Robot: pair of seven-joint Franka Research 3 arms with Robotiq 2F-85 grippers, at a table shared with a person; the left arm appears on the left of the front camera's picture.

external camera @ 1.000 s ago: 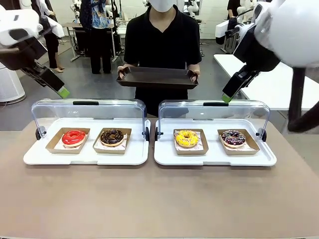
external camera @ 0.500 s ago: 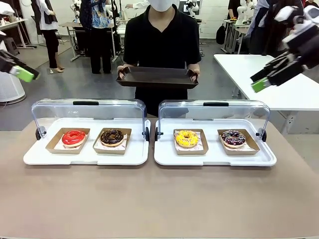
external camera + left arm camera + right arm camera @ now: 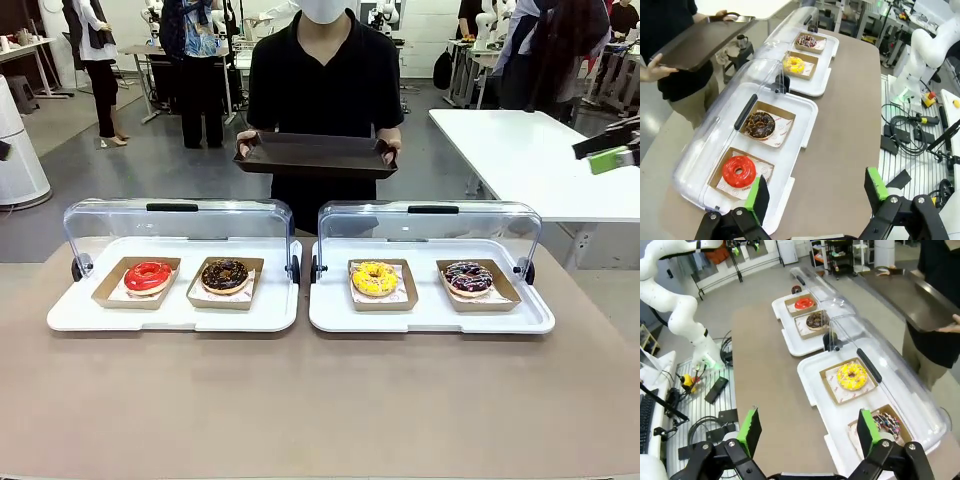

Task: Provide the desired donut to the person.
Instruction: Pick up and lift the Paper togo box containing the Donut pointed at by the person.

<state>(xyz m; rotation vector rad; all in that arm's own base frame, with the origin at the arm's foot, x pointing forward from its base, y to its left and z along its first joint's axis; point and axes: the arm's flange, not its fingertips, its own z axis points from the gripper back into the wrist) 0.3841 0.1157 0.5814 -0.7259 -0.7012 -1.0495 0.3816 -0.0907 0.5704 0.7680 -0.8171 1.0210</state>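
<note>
The yellow-iced ring donut (image 3: 375, 278) sits in its brown card boat on the right white plastic tray (image 3: 430, 322), unmoved since a second ago; the dark sprinkled donut (image 3: 468, 277) lies just right of it on the same tray; the chocolate-glazed donut (image 3: 225, 274) and the red-glazed donut (image 3: 148, 276) lie to its left on the left white tray (image 3: 170, 318); the clear domed lids (image 3: 180, 225) stand open behind, as before. Beyond it, across the brown desk (image 3: 320, 400), the person in the black T-shirt (image 3: 325, 80) holds a dark rectangular tray (image 3: 315, 155) level, unchanged. The right claw (image 3: 606, 152), earlier hanging above the lid near the dark sprinkled donut, has drawn far off to its right, released and empty; the left claw (image 3: 816, 189) has likewise pulled away far left, spread wide, grasping nothing.
</note>
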